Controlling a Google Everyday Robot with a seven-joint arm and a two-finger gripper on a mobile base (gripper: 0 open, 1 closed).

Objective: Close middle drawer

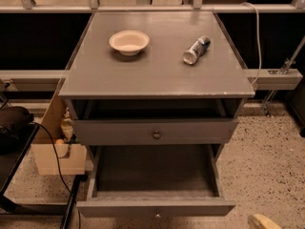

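Black object (13, 128): a dark rounded shape at the left edge, mid-height.
Cardboard box (50, 151): on the speckled floor (267, 147), lower left, just beside the cabinet's left side.
Cabinet (157, 78): grey, centre of the frame, seen from above and in front.
Bowl (128, 42): pale, upright, on the cabinet top, upper left of centre.
Upper drawer (109, 132): out a little, with a dark gap above its front; brass-toned knob (156, 134) at centre.
Middle drawer (119, 208): pulled far out toward the bottom edge of the frame, its grey inner floor in view.
Can (196, 50): on its side on the cabinet top, upper right of centre, well apart from the bowl.
White cable (258, 42): hangs at the upper right, beside the cabinet.
Gripper (263, 221): a pale tip in the lower right corner, right of the middle drawer's front and apart from it; cannot tell whether it is apart or together.
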